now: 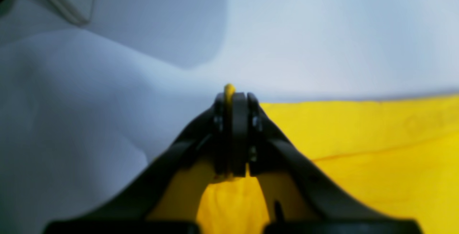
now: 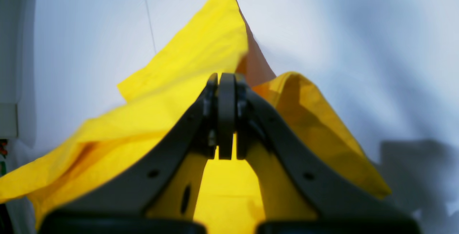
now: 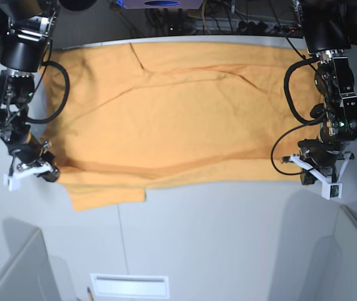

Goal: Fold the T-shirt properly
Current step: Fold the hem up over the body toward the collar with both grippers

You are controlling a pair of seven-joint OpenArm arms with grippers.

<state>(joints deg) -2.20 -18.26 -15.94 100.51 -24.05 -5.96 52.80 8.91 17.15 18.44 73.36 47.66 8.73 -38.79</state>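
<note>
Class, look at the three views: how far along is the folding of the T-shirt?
Early. Done: the T-shirt lies spread across the table, with one lengthwise crease near its front edge. In hand: the left gripper is shut on a pinch of cloth, and the right gripper is shut on cloth at the other end. Left: carrying the cloth over, then every later fold; no compact folded shape shows.

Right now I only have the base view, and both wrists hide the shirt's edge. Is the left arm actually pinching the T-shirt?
Observer: Yes. In the left wrist view the left gripper has its jaws shut, with a sliver of the T-shirt poking out between them.
Operator: And the right side?
Observer: The right gripper is shut too, with cloth bunched on both sides of the jaws, so it looks gripped.
Operator: Is the cloth lying flat there?
Observer: No, it hangs down to a corner beyond those jaws, above the white table.
</note>
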